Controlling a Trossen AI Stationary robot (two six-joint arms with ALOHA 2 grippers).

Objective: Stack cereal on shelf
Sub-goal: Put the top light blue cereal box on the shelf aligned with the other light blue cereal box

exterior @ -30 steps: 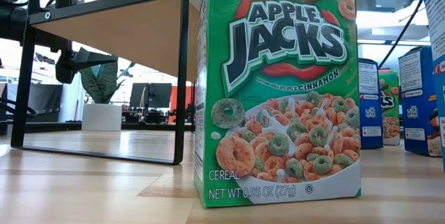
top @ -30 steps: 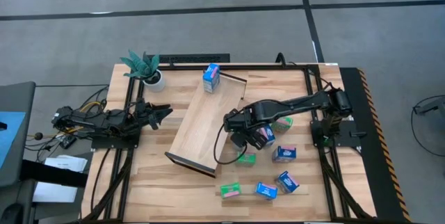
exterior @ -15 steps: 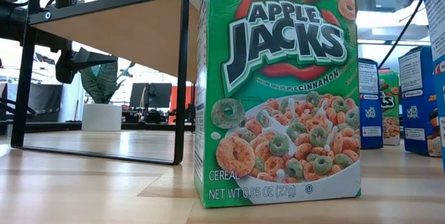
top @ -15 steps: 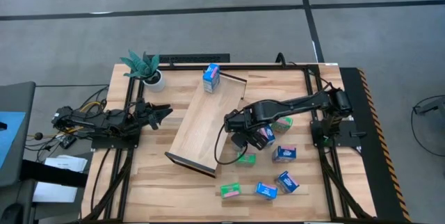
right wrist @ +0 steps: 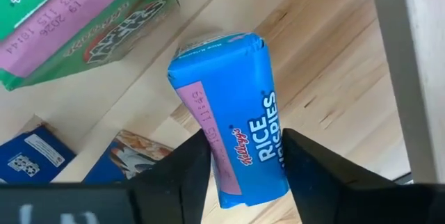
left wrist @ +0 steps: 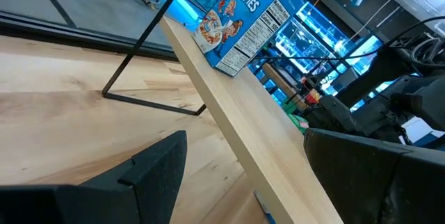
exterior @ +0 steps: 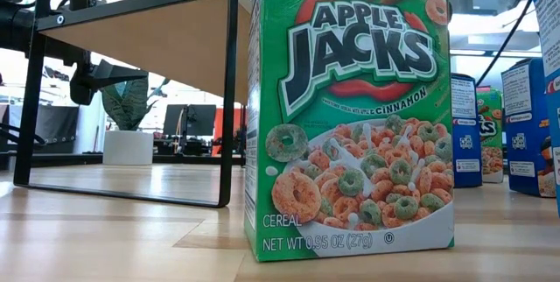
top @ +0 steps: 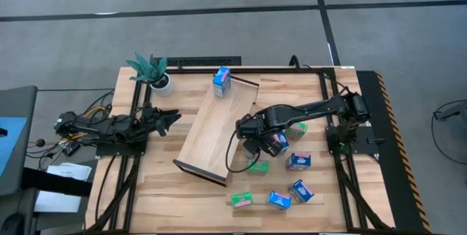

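Note:
The shelf stands slantwise mid-table on its dark end frames. One blue carton stands on its far end and shows in the left wrist view. My right gripper is just right of the shelf, shut on a blue Rice Krispies carton. Several more cartons sit on the table to its right and near side, among them a green one and a blue one. My left gripper waits open, left of the shelf. My right gripper pinches the blue carton between its two fingers at the end nearest the wrist, one finger on each long side. The fingers come from above and lie along the carton. Whether its far end touches the table, I cannot tell.
A potted plant stands at the far left corner. A green Apple Jacks carton fills the low view, with the shelf to its left. A green carton lies just on the near side of the held one.

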